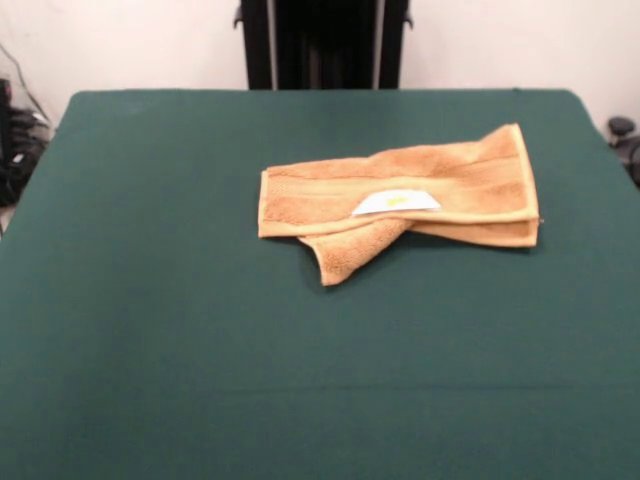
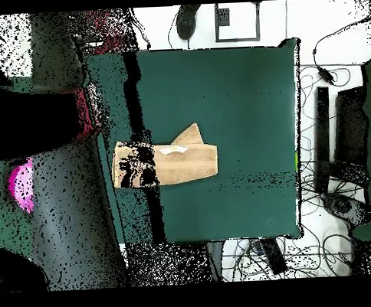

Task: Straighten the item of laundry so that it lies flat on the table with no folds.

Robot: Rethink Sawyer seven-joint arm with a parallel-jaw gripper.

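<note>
Towel [image 1: 440,185]: orange-tan terry, looped nap, folded over on itself into a long band running left-right in front view; not flat.
Towel shape: left end squared w/ stitched hem; right end wider, top corner pointing up-right; one corner flap sticks out from under the fold toward the near side, left of centre.
Border band: flat woven strip along the folded edge, smoother than the terry.
Label [image 1: 396,203]: white w/ yellow print, lying on top, mid-towel.
Towel pos: right of table centre in front view, nearer far edge than near edge; all of it on the cloth.
Table [image 1: 200,350]: dark green felt-like cover, matte, large rectangle, rounded corners.
Containers: none seen.
Overhead: towel [image 2: 181,164] shows as a tan band, flap pointing up; left part speckled.
Claw: not visible in either view, so state unknown.
</note>
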